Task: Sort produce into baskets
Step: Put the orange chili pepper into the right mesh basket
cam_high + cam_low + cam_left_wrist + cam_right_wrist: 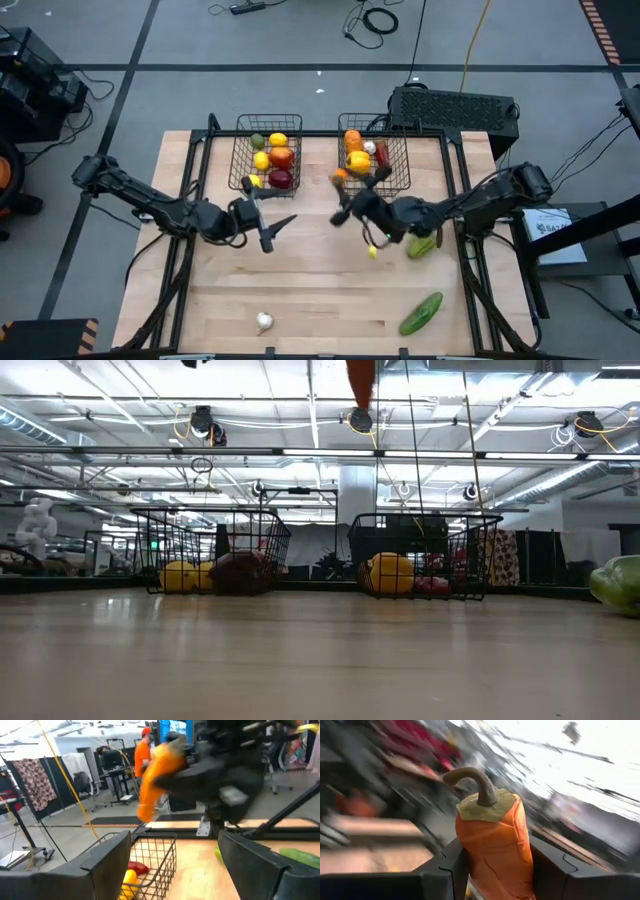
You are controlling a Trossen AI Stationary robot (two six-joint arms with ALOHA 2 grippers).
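Two baskets stood at the table's far edge, both holding produce. Right gripper held an orange pepper clamped just before the right basket. Left gripper, jaws wide apart, held nothing.

Left gripper over desk centre-left, fingers spread apart. Right gripper raised mid-desk, fingers clamped on orange pepper.
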